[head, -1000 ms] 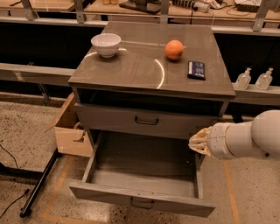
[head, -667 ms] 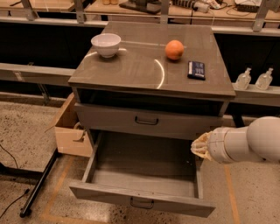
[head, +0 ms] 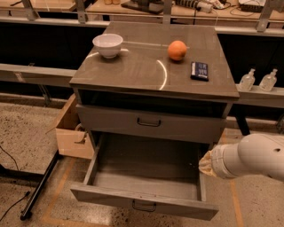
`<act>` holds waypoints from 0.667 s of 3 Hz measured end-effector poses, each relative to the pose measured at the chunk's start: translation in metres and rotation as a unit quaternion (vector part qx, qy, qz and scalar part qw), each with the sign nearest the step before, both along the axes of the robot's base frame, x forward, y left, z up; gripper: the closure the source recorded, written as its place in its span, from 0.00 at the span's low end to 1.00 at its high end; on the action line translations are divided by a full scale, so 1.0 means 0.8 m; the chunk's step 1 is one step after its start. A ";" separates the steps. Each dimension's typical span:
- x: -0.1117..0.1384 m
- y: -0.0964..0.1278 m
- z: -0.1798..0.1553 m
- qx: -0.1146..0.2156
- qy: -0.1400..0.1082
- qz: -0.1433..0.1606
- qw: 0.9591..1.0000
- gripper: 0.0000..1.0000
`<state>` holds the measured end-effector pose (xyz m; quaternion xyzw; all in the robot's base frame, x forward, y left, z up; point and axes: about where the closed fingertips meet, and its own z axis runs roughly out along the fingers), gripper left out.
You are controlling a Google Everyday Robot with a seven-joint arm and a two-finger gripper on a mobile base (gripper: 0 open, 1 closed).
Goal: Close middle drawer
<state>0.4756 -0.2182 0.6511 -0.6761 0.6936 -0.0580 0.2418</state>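
Camera view: a grey square-topped cabinet (head: 133, 73) stood on a speckled floor (head: 26, 128) marked with orange tape lines, and long wooden workbenches (head: 57, 5) ran behind it; an open brown cardboard box (head: 71, 133) sat at its left side, with a black pole (head: 40, 186) lying on the floor nearby. And the count on top: one white ceramic bowl (head: 108, 45) at the back left, one round orange fruit (head: 177, 50) towards the back right, one flat dark rectangular packet (head: 199, 71) just right of the fruit; two small clear bottles (head: 247, 80) stood on a low shelf to the right. Two drawer fronts showed; the upper one was flush with the cabinet, and below it the wide shallow grey middle drawer (head: 177, 207) was pulled far out towards the camera, its inside bare, its small dark handle (head: 144, 206) at front centre. The gripper (head: 205, 163), at the end of the white arm (head: 257, 155), was right by the drawer's right wall; it was closed.
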 end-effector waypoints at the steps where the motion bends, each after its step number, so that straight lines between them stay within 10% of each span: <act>1: -0.019 -0.010 -0.038 0.001 0.021 -0.013 1.000 1.00; 2: -0.049 -0.015 -0.094 0.013 0.038 -0.006 0.999 1.00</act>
